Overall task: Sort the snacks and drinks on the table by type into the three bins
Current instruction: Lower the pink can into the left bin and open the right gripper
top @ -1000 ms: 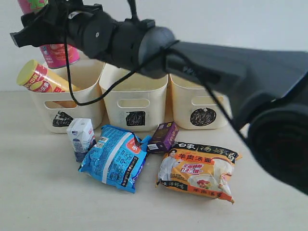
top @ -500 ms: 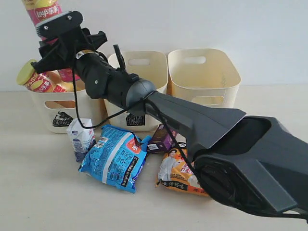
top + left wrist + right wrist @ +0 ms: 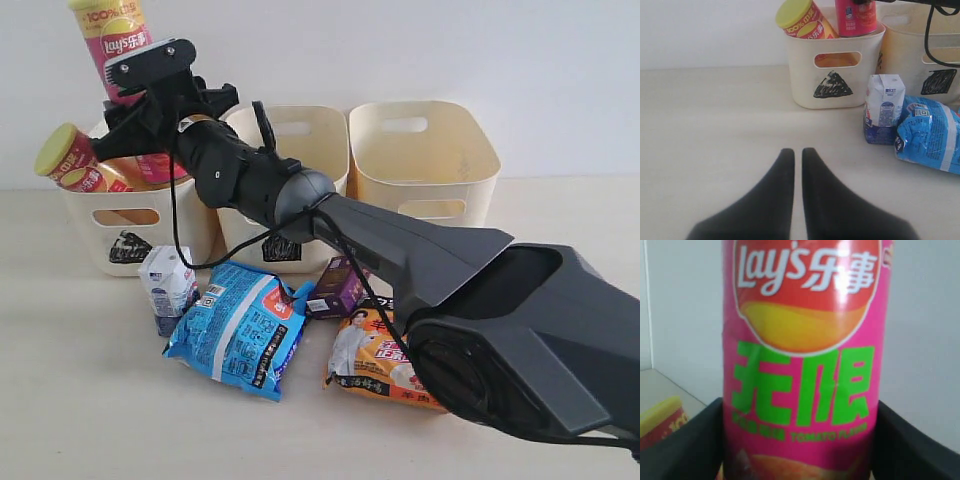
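My right gripper [image 3: 143,108] is shut on the pink Lay's tube [image 3: 112,38], which stands nearly upright with its lower end inside the triangle bin [image 3: 112,240]. In the right wrist view the pink tube [image 3: 805,360] fills the frame between my black fingers [image 3: 895,442]. The yellow-red tube [image 3: 75,160] leans in the same bin. In front of the bins lie the white carton [image 3: 168,288], the blue packet [image 3: 240,328], the purple carton [image 3: 338,285] and the orange packet [image 3: 375,358], partly hidden by my arm. My left gripper [image 3: 797,151] is shut and empty, well above the table.
The square bin [image 3: 290,135] and the third bin [image 3: 425,150] stand to the right; my arm hides the third bin's mark. My right arm stretches across the table's front right. The left wrist view shows the triangle bin [image 3: 807,82], the white carton [image 3: 883,107] and the blue packet [image 3: 930,135].
My right gripper has carried the pink tube rightward and down, turning it upright, so its lower end now dips into the triangle bin. The items on the table have not moved.
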### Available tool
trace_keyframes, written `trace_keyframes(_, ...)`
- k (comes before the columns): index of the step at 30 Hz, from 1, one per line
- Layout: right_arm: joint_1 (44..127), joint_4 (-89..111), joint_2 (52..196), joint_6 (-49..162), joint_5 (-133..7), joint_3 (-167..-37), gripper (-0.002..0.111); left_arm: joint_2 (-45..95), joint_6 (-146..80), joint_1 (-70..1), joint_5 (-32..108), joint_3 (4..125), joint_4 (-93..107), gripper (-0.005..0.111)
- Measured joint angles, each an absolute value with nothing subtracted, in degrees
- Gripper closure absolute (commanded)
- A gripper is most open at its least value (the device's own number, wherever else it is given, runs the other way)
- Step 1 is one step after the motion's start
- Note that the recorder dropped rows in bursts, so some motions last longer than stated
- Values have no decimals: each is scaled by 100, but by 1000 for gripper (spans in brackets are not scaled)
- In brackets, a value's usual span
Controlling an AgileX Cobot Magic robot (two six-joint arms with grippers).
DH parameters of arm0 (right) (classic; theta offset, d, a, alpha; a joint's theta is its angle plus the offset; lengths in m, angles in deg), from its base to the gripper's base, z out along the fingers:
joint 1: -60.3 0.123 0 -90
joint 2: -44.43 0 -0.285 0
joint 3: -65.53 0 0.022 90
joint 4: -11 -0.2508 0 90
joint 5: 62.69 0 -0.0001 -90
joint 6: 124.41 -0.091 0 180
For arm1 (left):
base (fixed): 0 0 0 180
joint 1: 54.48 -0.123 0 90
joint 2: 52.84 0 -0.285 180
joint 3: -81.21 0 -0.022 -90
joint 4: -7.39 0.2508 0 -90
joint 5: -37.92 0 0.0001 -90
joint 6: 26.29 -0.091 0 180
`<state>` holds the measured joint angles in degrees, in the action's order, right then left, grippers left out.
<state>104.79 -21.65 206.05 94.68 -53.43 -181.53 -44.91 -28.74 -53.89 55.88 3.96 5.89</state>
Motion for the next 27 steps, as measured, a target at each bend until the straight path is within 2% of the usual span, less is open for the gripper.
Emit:
trace_keyframes(2, 10479, -2165, 20605, 9453, -5352, -18153, 31, -4491, -2874, -5389, 5588, 396, 589, 102)
trace_keyframes(4, 10479, -2165, 20605, 9453, -5352, -18153, 29, -4491, -2874, -5389, 5588, 396, 589, 102)
trace_keyframes(20, 10479, -2176, 20379, 9427, -5424, -18153, 29, -4491, -2874, -5389, 5588, 396, 589, 102)
trace_keyframes(22, 10479, -2201, 20236, 9415, -5572, -18153, 34, -4491, -2874, -5389, 5588, 396, 589, 102)
trace_keyframes(24, 10490, -2201, 20076, 9407, -5817, -18153, 47, -4491, -2874, -5389, 5588, 396, 589, 102)
trace_keyframes(27, 10490, -2213, 19859, 9407, -6429, -18164, 79, -4491, -2874, -5389, 5588, 396, 589, 102)
